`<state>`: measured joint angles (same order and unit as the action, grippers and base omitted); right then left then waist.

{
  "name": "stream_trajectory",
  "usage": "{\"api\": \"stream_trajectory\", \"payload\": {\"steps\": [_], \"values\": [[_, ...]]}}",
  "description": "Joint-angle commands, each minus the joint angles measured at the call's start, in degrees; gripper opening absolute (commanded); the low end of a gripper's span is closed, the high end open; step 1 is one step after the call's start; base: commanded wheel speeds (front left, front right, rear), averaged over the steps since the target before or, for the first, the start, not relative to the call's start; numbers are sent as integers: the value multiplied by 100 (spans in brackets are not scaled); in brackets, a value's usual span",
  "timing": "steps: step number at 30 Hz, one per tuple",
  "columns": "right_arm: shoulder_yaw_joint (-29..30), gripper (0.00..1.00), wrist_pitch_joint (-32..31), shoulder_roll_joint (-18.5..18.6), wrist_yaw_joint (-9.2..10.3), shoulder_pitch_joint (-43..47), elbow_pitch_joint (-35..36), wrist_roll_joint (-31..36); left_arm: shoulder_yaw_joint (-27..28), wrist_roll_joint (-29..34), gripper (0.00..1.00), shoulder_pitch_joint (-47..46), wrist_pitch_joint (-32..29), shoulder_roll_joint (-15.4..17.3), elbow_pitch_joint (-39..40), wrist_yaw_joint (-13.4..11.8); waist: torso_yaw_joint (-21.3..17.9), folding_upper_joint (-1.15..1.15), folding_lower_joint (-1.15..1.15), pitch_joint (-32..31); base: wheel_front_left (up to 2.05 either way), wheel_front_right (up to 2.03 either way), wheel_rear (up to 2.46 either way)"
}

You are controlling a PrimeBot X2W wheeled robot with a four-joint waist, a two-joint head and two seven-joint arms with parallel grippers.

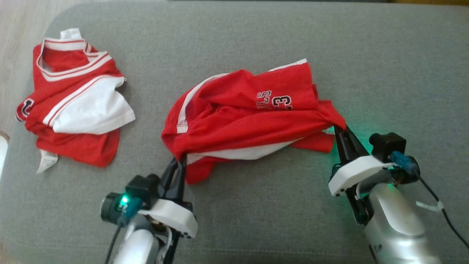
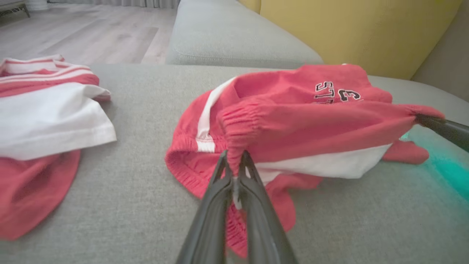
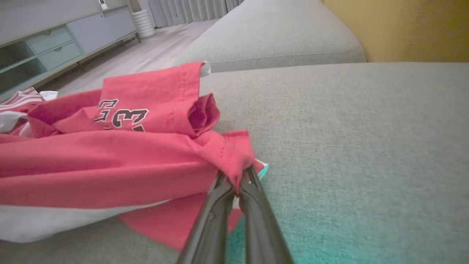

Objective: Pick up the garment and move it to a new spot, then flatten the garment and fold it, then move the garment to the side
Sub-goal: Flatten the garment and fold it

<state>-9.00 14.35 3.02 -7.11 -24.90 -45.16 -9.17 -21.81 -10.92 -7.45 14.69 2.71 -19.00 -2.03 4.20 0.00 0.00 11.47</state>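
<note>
The garment (image 1: 249, 113) is a pair of red shorts with white side panels and dark lettering, bunched in the middle of the grey cushion (image 1: 256, 36). My left gripper (image 1: 181, 159) is shut on its elastic waistband edge (image 2: 234, 161) at the near left. My right gripper (image 1: 340, 128) is shut on a red fabric corner (image 3: 234, 161) at the garment's right end. The cloth is stretched between the two grippers and partly lifted, with a white panel (image 2: 329, 167) hanging below.
A second red and white garment (image 1: 73, 99), a jersey, lies crumpled at the cushion's far left near the edge. Another grey cushion (image 3: 278, 40) and a yellow sofa backrest lie beyond. Wooden floor (image 2: 73, 33) runs past the left edge.
</note>
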Motion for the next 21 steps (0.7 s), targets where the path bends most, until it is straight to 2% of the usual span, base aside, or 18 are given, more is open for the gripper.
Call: {"api": "stream_trajectory", "payload": {"steps": [1, 8, 16, 21], "values": [[-116, 0, 64, -14, -37, 46, 353, -81, 308, -30, 0, -151, 31, 17, 303, -41, -73, 0, 0, -128, 0, 0, 0], [-35, 0, 64, 1, -37, -12, 1088, -179, 818, 314, 0, -527, 31, 34, 842, 121, -299, 0, 0, -479, 0, 0, 0], [-170, 0, 33, 298, -37, -366, 2035, -683, 1599, 622, 0, -1222, 31, 409, 1624, 424, -602, 0, 0, -877, 0, 0, 0], [-152, 0, -637, 627, -37, -739, 2863, -1164, 1796, 714, 0, -1839, 31, 695, 1823, 624, -711, 0, 0, -678, 0, 0, 0]]}}
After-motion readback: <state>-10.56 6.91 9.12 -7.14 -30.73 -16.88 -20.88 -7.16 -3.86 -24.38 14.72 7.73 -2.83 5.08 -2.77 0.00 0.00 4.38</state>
